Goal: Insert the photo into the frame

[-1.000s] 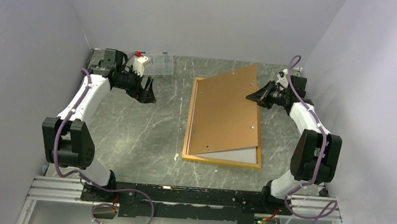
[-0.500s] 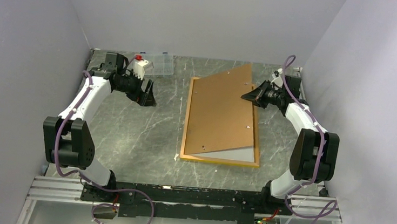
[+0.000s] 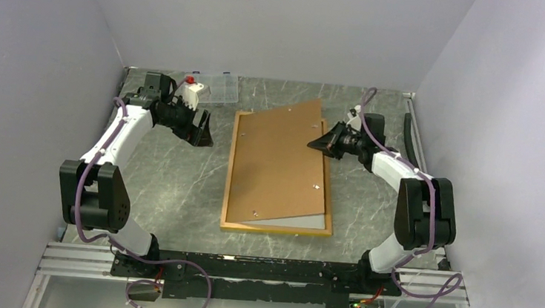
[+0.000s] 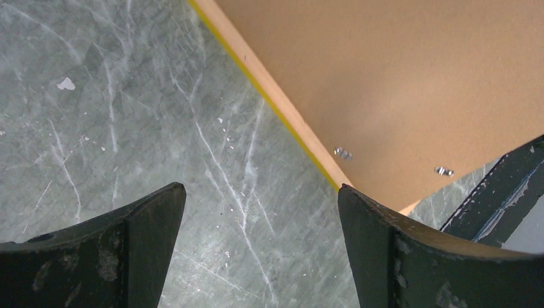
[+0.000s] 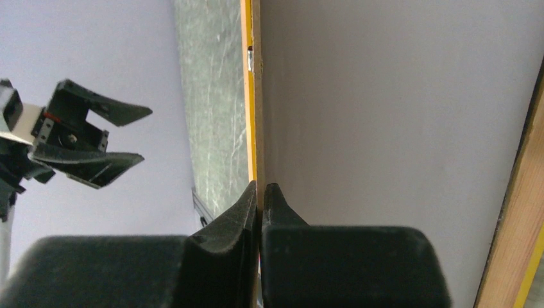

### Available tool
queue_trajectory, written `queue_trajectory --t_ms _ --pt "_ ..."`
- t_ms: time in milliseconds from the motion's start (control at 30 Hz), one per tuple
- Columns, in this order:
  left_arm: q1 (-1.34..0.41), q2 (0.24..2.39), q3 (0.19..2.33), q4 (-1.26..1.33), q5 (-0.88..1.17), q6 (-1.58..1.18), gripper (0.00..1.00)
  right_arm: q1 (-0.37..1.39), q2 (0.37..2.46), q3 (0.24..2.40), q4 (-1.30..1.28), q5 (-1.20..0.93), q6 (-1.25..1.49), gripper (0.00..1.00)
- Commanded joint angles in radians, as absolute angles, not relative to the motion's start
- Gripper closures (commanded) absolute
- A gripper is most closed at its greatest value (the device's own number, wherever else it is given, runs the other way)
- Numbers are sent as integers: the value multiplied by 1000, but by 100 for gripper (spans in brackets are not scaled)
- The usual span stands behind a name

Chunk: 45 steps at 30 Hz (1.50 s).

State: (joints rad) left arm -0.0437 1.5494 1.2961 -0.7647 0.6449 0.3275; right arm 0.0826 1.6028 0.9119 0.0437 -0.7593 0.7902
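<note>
Frame lay back-up mid-table, board skewed on top.
Your right gripper pinched the board's right edge, jaws nearly together; your left gripper hung wide apart left of the frame, gripping nothing. Grey sheet showed under the board's near end.

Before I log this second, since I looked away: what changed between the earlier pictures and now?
The right gripper, still shut on the backing board, swung left, dragging the board and the frame under it leftward. Nothing was grabbed or released. The left gripper stayed open and in place near the clear box; the board stayed askew on the frame.
</note>
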Motion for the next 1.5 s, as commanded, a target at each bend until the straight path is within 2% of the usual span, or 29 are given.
queue_trajectory --t_ms 0,133,233,433,600,767,1033,1067,1133,1267,1367,1467 --pt "-48 1545 1310 -765 637 343 6 143 1602 898 122 -732 800 100" --pt "-48 1547 1315 -787 631 354 6 188 1636 918 87 -699 778 100" --pt "-48 1539 1314 -789 621 360 6 225 1646 947 -3 -617 737 88" --pt "-48 1548 1322 -790 612 357 6 260 1599 1025 -221 -390 639 46" --pt "-48 1555 1335 -799 617 354 6 278 1608 1108 -359 -273 582 27" --pt "-49 1558 1338 -810 612 356 6 291 1636 1151 -410 -236 556 21" --pt "-46 1560 1323 -799 601 338 6 302 1634 1207 -451 -174 538 19" --pt "-46 1565 1323 -798 601 332 6 313 1624 1223 -464 -146 535 17" --pt "-46 1572 1316 -786 597 322 6 357 1600 1265 -500 -72 526 1" --pt "-31 1597 1305 -759 620 288 6 438 1506 1281 -398 56 518 0" --pt "-23 1638 1297 -753 660 260 6 400 1452 1193 -296 -38 604 0" --pt "-23 1675 1262 -732 700 228 11 432 1459 1127 -174 -190 631 0"
